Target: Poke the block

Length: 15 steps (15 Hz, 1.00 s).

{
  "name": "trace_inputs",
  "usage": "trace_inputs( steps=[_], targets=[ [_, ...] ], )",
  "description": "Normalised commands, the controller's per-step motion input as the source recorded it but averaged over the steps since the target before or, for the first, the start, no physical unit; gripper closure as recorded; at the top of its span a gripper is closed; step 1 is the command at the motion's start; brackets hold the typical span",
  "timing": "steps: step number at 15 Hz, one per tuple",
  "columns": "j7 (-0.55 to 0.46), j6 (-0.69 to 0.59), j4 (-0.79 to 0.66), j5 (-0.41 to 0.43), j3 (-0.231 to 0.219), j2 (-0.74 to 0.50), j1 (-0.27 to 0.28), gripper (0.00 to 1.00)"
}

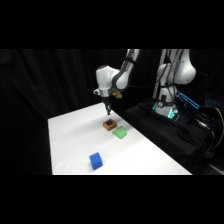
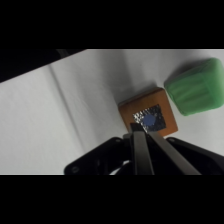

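Apparently the fingertips were still clear above the block. A white robot arm reached down over a white counter, and its gripper hung directly above the block, a small brown-orange cube with a dark blue-black square on its top face. The block sat on the counter toward the far side, near the counter's right edge.

Seen from the wrist, the jaws were pressed together into a single narrow tip, holding nothing, and that tip lay over the near edge of the block's dark mark. The tip was not touching the top face but hovering above it. My judgement was that the approach and alignment were done, and that what was left was the press itself, if not yet made, and then lifting away.

A flat green block lay just beside the brown-orange one, on the side nearer the side camera; whether the two touched could not be told. A plain blue cube stood well apart, near the counter's front edge.

No containers were visible on the counter, so nothing was held inside anything.
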Motion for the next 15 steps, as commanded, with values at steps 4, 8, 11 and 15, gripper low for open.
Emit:
trace_inputs(
  steps=[4,8,11,15],
  targets=[
    [-0.01,-0.42,-0.11,-0.1,-0.048,-0.6,0.04,1.0],
    [-0.01,-0.39,0.01,-0.107,-0.023,-0.44,0.044,0.66],
    [-0.01,-0.31,0.04,-0.112,0.0,-0.34,0.05,0.39],
    [-0.01,-0.3,0.03,-0.127,0.018,-0.34,0.051,0.09]
  ],
)
